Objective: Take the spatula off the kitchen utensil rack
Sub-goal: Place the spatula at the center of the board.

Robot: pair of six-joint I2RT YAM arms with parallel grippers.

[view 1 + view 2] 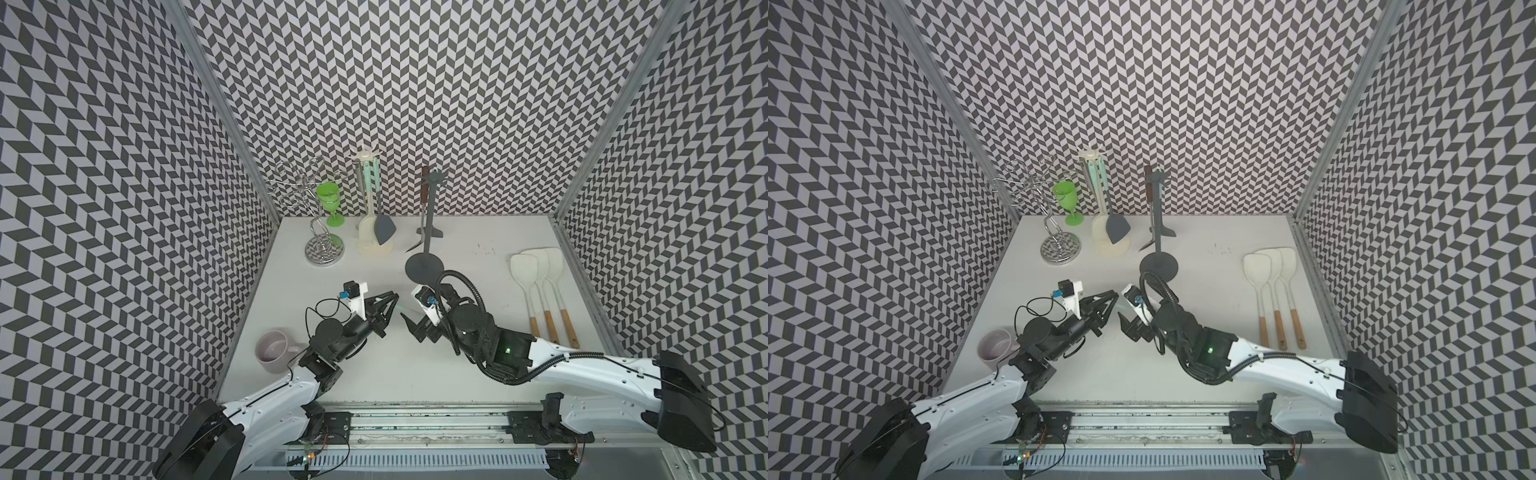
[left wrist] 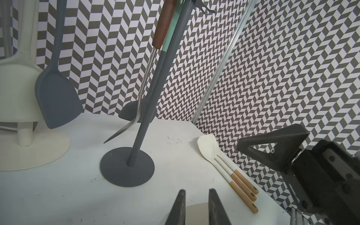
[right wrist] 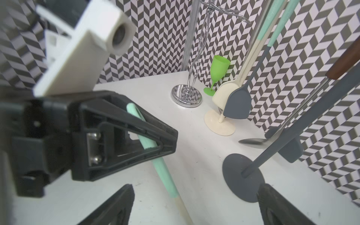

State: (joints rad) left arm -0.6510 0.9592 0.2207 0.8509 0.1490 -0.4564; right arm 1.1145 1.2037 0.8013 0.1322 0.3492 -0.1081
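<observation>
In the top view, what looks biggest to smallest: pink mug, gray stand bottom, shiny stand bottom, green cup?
1. Pink mug, though it sits nearer the camera.
2. Gray stand bottom and shiny stand bottom: about alike, no ranking.
3. Green cup.

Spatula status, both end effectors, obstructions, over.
Left end effector shut on spatula, mint handle. Right end effector open around the shaft, not gripping. Spatula off the rack. Dark rack base close beside.
</observation>
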